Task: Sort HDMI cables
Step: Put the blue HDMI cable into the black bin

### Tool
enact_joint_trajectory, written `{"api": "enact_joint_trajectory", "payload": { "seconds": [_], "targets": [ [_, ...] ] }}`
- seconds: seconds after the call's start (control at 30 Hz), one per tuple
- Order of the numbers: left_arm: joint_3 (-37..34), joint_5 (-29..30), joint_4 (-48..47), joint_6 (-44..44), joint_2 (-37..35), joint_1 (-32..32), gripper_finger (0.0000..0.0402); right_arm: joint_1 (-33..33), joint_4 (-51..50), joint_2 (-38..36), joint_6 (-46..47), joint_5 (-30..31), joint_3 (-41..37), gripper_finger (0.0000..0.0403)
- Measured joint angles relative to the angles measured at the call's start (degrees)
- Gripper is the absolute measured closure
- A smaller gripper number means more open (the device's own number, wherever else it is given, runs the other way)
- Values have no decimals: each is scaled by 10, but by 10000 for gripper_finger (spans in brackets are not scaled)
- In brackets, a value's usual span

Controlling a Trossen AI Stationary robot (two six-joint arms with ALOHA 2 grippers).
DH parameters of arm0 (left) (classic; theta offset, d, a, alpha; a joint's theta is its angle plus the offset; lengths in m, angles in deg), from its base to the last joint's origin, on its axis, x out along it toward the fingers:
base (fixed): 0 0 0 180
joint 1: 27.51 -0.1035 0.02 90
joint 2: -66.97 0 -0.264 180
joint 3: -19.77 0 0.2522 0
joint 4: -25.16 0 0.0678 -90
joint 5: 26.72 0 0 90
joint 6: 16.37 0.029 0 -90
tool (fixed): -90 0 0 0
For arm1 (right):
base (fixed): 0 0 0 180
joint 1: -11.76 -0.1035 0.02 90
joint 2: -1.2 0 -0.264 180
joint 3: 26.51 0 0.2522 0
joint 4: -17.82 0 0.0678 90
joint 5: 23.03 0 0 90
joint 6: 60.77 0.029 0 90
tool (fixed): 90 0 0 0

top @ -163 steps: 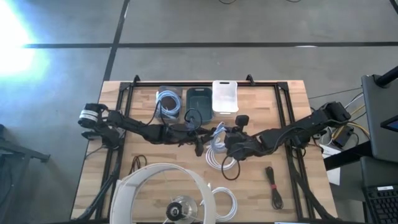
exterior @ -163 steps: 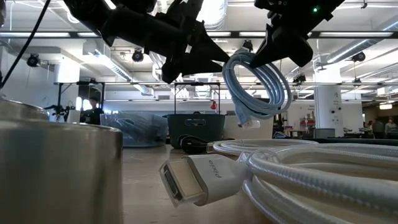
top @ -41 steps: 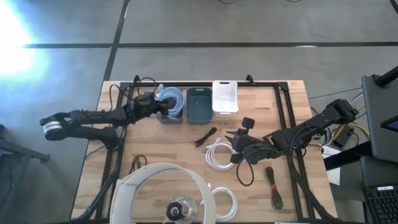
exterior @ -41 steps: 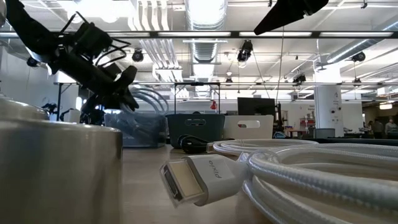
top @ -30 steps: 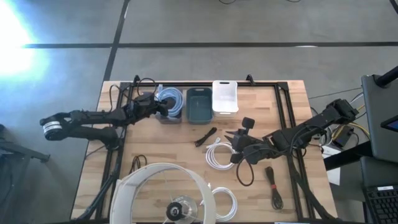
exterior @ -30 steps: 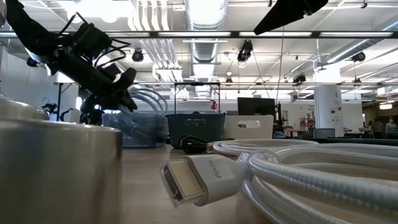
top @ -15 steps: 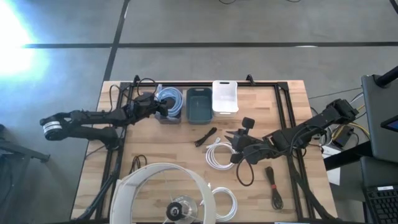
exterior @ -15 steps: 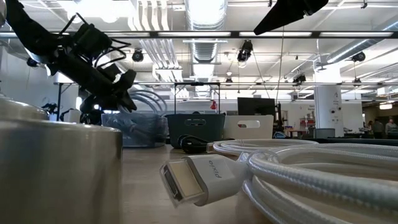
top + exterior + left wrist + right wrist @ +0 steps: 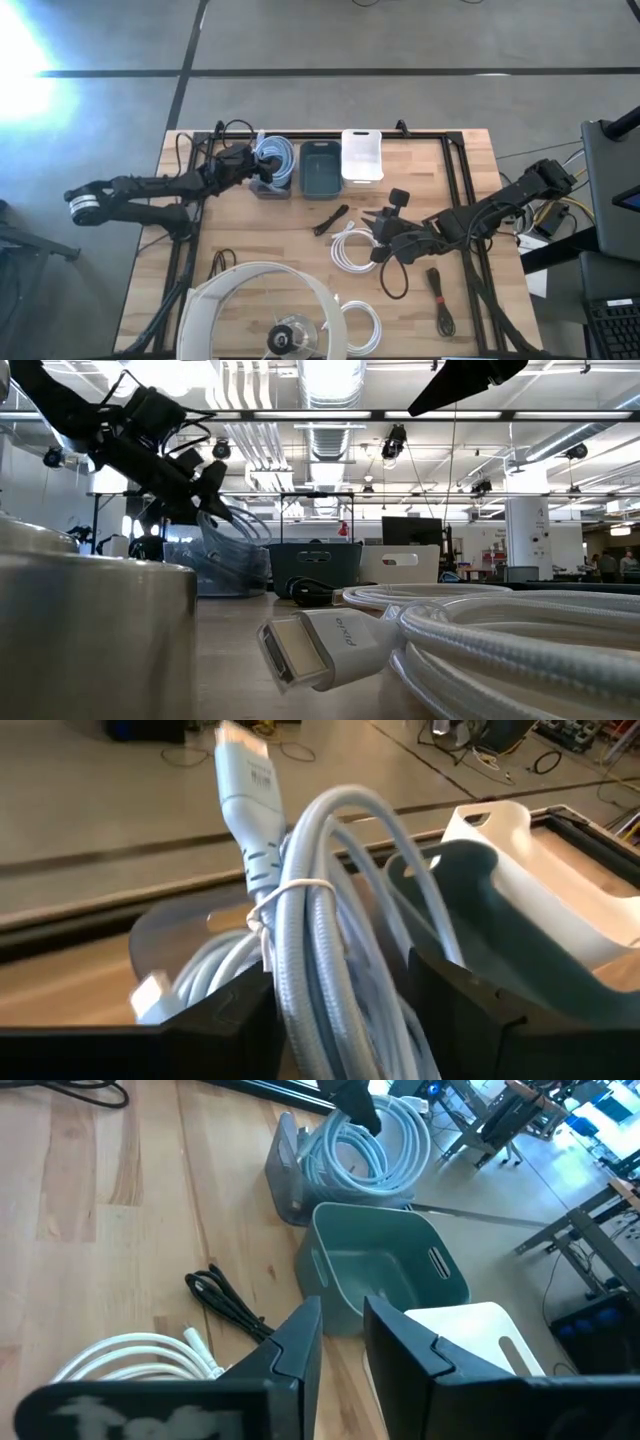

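My left gripper (image 9: pixel 256 166) (image 9: pixel 215 485) hangs over the grey bin (image 9: pixel 272 190) at the far left of the bin row, part open around a light blue HDMI cable coil (image 9: pixel 280 158) (image 9: pixel 330 920) bound with a thin white tie. More light blue cable lies in that bin under it. My right gripper (image 9: pixel 373 235) (image 9: pixel 343 1325) waits nearly shut above mid-table, beside a white cable coil (image 9: pixel 348 248) lying flat on the wood. A short black cable (image 9: pixel 331 218) lies near the teal bin (image 9: pixel 321 168). My left gripper has the light blue coil's strands (image 9: pixel 300 990) between its two fingers (image 9: pixel 230 1015), just below the white tie. The fingers slant down from the table's left. The coil stands tipped up, plug end (image 9: pixel 245 780) uppermost, its lower part inside the grey bin.
A white bin (image 9: pixel 362 155) stands right of the teal one. A black coil (image 9: pixel 392 278), a black bundle (image 9: pixel 438 300) and another white coil (image 9: pixel 362 325) lie near the front. A big round white-rimmed object (image 9: pixel 262 300) fills the near edge.
My left gripper has come down a little and moved across to the grey bin. The light blue coil has moved across with it. My right arm has risen a little.
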Motion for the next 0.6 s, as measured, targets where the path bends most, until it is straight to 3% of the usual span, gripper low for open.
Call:
{"api": "enact_joint_trajectory", "payload": {
  "seconds": [0.37,0.6],
  "targets": [
    [39,52,-198,-31,-1,0,200,0,-1,0,0,-2,-4,333],
    [46,39,-204,-19,-7,0,199,0,0,0,0,-13,-4,324]
  ]
}}
